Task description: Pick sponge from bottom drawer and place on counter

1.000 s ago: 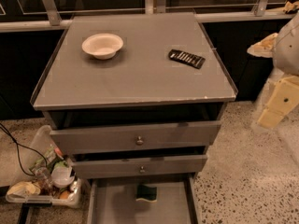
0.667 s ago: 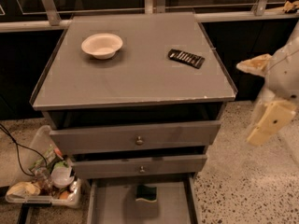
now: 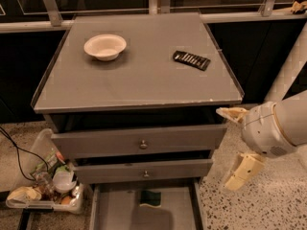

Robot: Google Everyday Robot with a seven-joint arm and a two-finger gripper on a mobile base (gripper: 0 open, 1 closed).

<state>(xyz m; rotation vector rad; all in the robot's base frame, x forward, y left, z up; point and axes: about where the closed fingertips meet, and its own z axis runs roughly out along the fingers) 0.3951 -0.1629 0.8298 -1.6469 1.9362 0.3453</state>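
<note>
The sponge (image 3: 150,198), dark green, lies on the floor of the bottom drawer (image 3: 114,212), which is pulled out at the foot of the cabinet. The counter (image 3: 139,75) is the flat grey top above the drawers. My gripper (image 3: 235,150) hangs at the right of the cabinet, level with the two upper drawers, its pale fingers (image 3: 242,172) spread wide apart with nothing between them. It is well above and to the right of the sponge.
A white bowl (image 3: 105,47) and a flat black ridged object (image 3: 191,60) sit on the counter. The two upper drawers (image 3: 139,143) are slightly ajar. A tray of clutter (image 3: 45,188) and a black cable lie on the floor at the left.
My gripper and arm have moved left and down, from far right toward the cabinet's right front side. The sponge, bowl and black object have not moved.
</note>
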